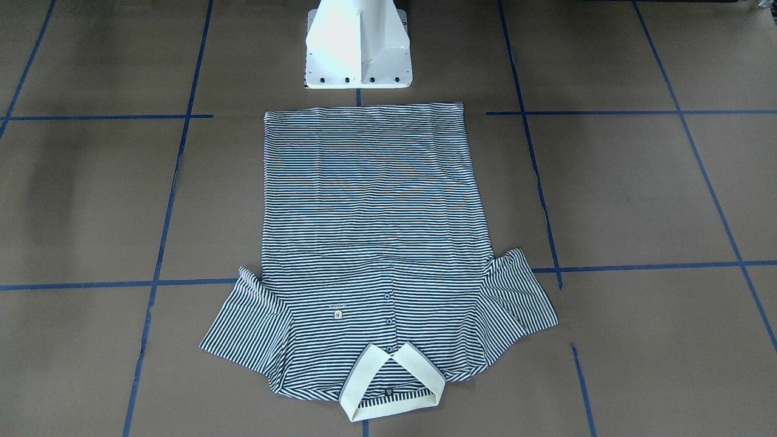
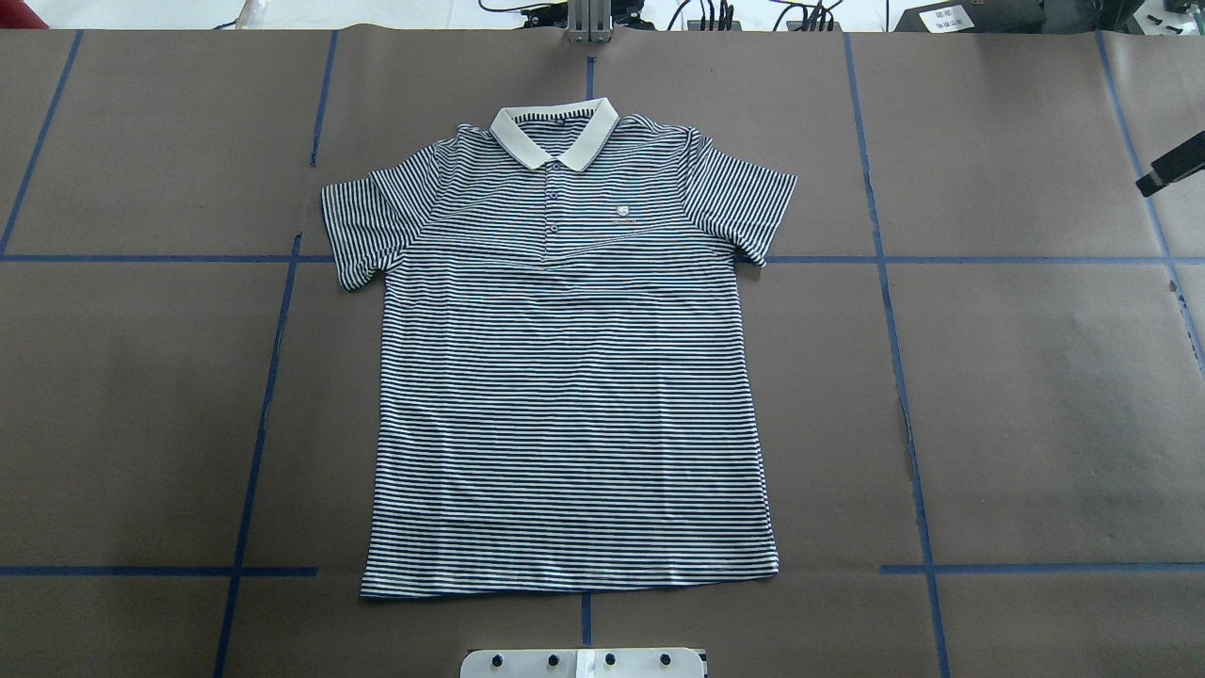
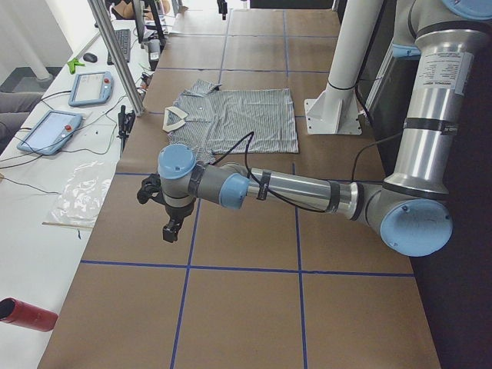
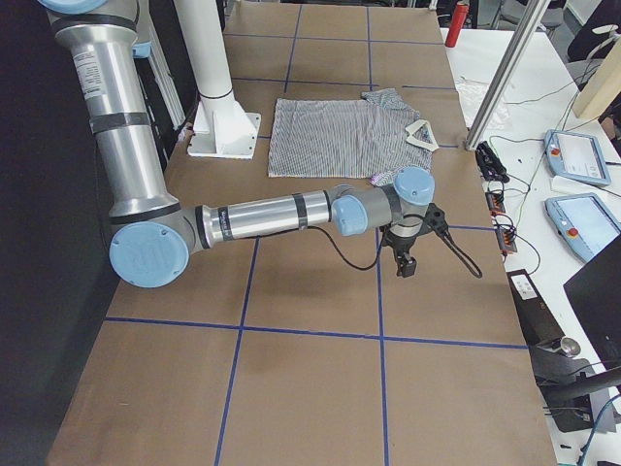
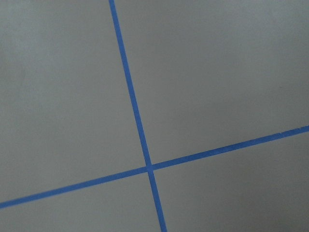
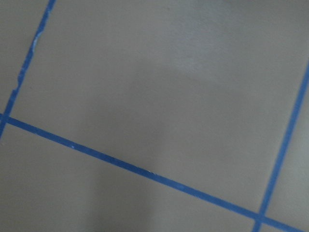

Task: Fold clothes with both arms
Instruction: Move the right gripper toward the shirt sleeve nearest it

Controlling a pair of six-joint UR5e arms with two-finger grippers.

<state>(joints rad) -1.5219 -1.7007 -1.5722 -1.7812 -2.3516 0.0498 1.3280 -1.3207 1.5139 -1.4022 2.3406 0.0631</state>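
Observation:
The striped polo shirt (image 2: 570,377) lies flat and face up in the middle of the brown table, sleeves spread. Its cream collar (image 2: 555,137) points away from the robot base, and its hem (image 1: 364,112) lies near the pedestal. My left gripper (image 3: 171,229) hangs above bare table well off to the shirt's left, holding nothing I can see. My right gripper (image 4: 406,264) hovers over bare table beyond the shirt's right sleeve, and only a black tip of it (image 2: 1167,168) shows in the overhead view. I cannot tell whether either is open or shut. Both wrist views show only table and blue tape.
The white pedestal base (image 1: 358,48) stands just behind the shirt's hem. Blue tape lines (image 2: 264,414) grid the table. A side bench holds tablets (image 3: 50,131) and cables, with a metal frame post (image 3: 115,54) at its edge. A red cylinder (image 3: 27,314) lies at the near corner.

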